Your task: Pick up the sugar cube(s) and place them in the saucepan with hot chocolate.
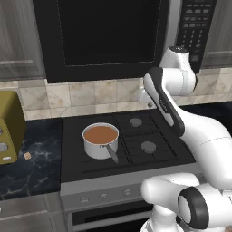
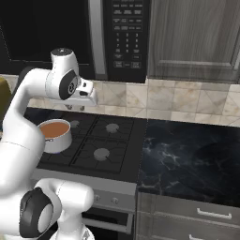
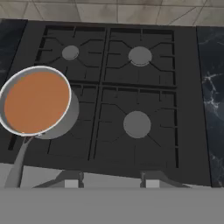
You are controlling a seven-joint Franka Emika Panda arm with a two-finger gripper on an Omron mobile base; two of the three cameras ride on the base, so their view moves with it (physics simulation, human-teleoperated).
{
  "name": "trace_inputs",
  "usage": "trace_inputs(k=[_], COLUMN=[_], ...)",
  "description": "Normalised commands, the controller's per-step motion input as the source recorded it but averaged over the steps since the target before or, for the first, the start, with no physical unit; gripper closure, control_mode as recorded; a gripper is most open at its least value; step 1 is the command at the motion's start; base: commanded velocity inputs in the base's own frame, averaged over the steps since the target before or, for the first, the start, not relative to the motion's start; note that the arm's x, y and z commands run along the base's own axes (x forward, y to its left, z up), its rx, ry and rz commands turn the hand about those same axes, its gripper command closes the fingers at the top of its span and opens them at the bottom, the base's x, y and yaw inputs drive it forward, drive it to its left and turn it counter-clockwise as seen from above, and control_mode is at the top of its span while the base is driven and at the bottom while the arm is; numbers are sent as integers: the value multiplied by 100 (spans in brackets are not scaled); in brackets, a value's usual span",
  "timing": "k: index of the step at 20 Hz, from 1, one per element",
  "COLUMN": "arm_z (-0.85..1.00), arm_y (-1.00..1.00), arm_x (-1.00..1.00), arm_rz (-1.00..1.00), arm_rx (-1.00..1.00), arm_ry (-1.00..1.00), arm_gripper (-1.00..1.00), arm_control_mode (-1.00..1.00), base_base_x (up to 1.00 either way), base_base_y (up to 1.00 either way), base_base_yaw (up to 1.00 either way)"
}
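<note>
The saucepan [image 1: 100,139] stands on the front left burner of the stove, silver with reddish-brown liquid, its dark handle pointing toward the front. In the right base view the saucepan [image 2: 55,133] is partly behind my arm. In the hand view the saucepan [image 3: 37,103] lies at the left. A tiny tan sugar cube [image 1: 27,156] rests on the dark counter left of the stove, beside the toaster. My gripper [image 3: 111,181] hangs open and empty high over the middle of the stove, right of the pan. From the base cameras the gripper [image 1: 146,103] [image 2: 77,108] is above the back burners.
A yellow-olive toaster [image 1: 9,127] stands at the far left on the counter. The black stove [image 1: 136,145] has several burners. A microwave [image 1: 108,36] hangs above it. Dark marble counter [image 2: 192,154] stretches to the right of the stove.
</note>
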Motion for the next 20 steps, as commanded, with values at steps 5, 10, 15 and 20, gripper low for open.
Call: trace_inputs(k=[5, 10, 15, 20], arm_z=[3, -2, -26, -8], arm_y=[18, 87, 48, 53], arm_x=[-20, -44, 0, 0], arm_rz=[0, 20, 49, 56], arm_rx=[0, -6, 0, 0], arm_ry=[-1, -7, -22, -24], arm_gripper=[-100, -100, -100, -100], arm_control_mode=[-100, -100, -100, -100], base_base_x=[0, 0, 0, 0], base_base_y=[0, 0, 0, 0], base_base_yaw=[0, 0, 0, 0])
